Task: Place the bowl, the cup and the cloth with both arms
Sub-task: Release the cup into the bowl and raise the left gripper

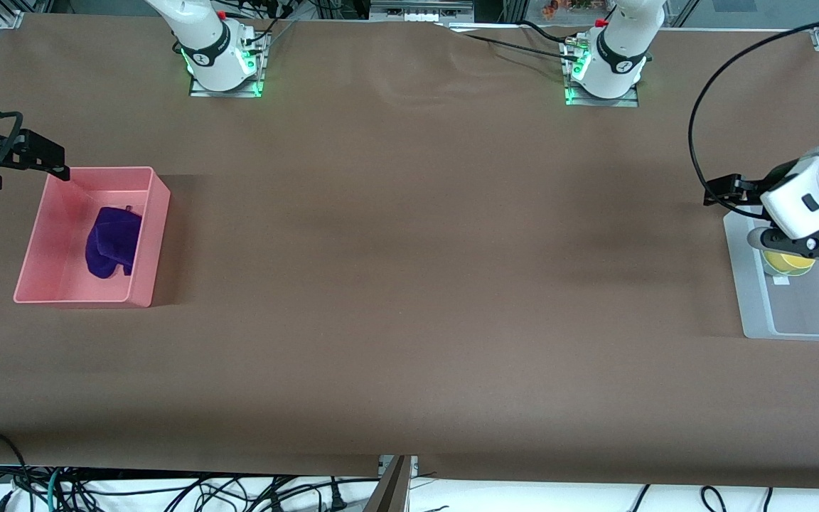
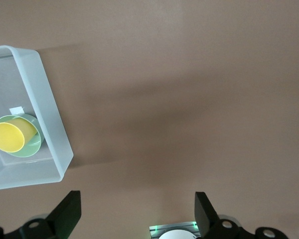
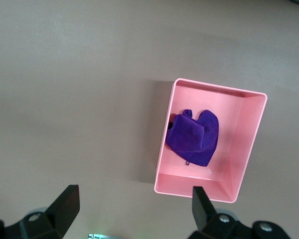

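Note:
The yellow cup lies tilted inside the pale green bowl, and both sit in a clear tray at the left arm's end of the table. In the front view the cup shows partly under the left wrist. My left gripper is open and empty, up over the table beside the tray; it also shows in the front view. The purple cloth lies crumpled in a pink bin at the right arm's end. My right gripper is open and empty, up beside the bin's corner.
The clear tray and the pink bin sit at the two ends of the brown table. The arms' bases stand along the edge farthest from the front camera. Cables hang below the edge nearest it.

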